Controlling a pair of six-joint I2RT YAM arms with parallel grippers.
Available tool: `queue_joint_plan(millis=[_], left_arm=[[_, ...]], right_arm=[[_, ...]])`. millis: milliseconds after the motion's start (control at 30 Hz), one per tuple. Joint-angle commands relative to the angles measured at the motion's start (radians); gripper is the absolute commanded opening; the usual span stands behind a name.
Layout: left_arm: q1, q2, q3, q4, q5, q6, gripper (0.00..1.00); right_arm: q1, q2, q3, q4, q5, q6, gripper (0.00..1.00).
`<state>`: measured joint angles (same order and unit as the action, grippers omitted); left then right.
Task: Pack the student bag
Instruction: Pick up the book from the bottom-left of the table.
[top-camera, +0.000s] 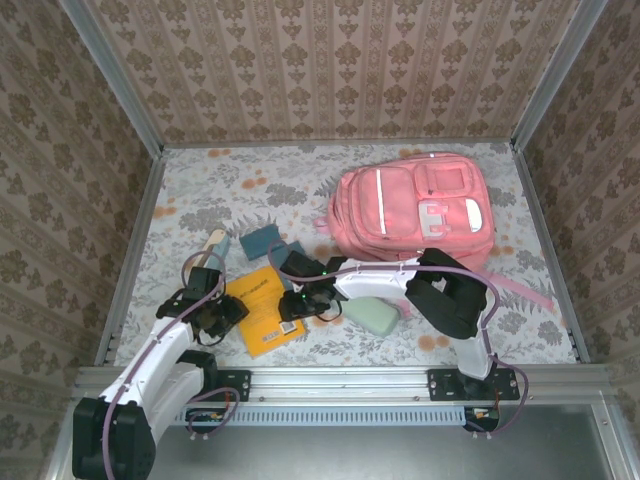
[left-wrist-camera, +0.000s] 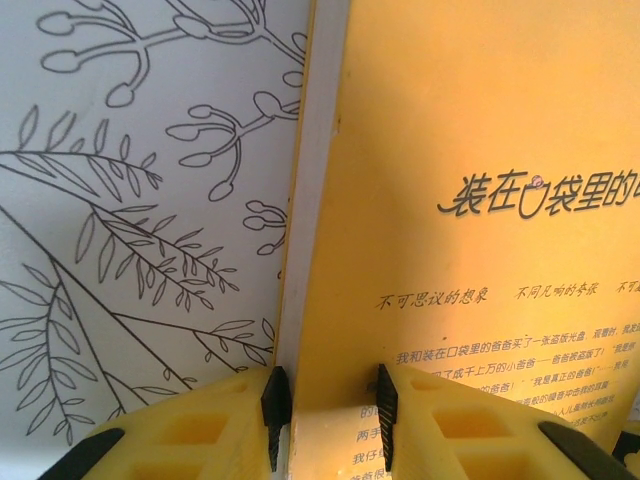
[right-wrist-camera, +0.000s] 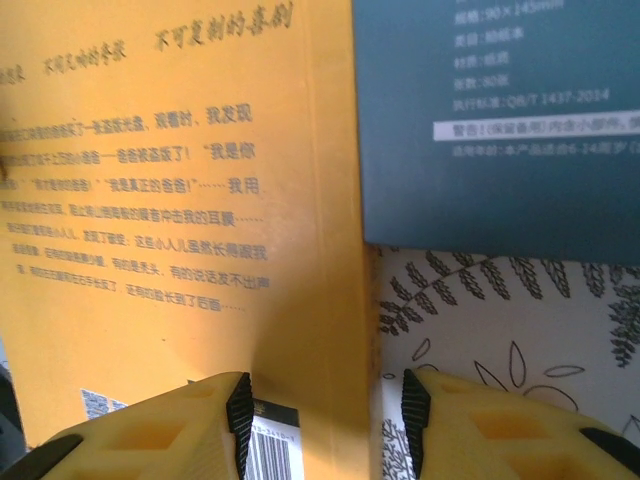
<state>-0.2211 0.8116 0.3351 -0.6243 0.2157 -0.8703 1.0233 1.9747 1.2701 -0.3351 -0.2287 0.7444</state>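
Student bag (top-camera: 415, 215), lying flat with front pockets up, at about 1 o'clock on the table (top-camera: 300, 170). Its soft pink fabric will probably be limp and bulky, so it is best taken by a strap or the opening's rim, not a slack panel. At its 8 o'clock lies a thin yellow book (top-camera: 262, 305). Left gripper (left-wrist-camera: 330, 405) straddles the book's 9 o'clock edge, jaws narrowly apart. Right gripper (right-wrist-camera: 325, 420) straddles the 3 o'clock edge, jaws wider, nothing clamped. Teal notebook (top-camera: 265, 240) lies at the book's 12 o'clock, and a pale green pouch (top-camera: 375, 315) lies farther out toward 3 o'clock.
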Motion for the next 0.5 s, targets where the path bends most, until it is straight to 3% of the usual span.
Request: queue_joint_plan(millis=[0,467], left_arm=[[-0.005,0.0,-0.024,-0.011,0.038,0.019,0.33],[-0.007,-0.083,-0.07,0.011,0.088,-0.02,0.33]], right_arm=[[0.003,0.056,0.006,0.065,-0.067,0.036,0.47],[0.001,0.018,0.01,0.509,-0.344,0.234,0.4]])
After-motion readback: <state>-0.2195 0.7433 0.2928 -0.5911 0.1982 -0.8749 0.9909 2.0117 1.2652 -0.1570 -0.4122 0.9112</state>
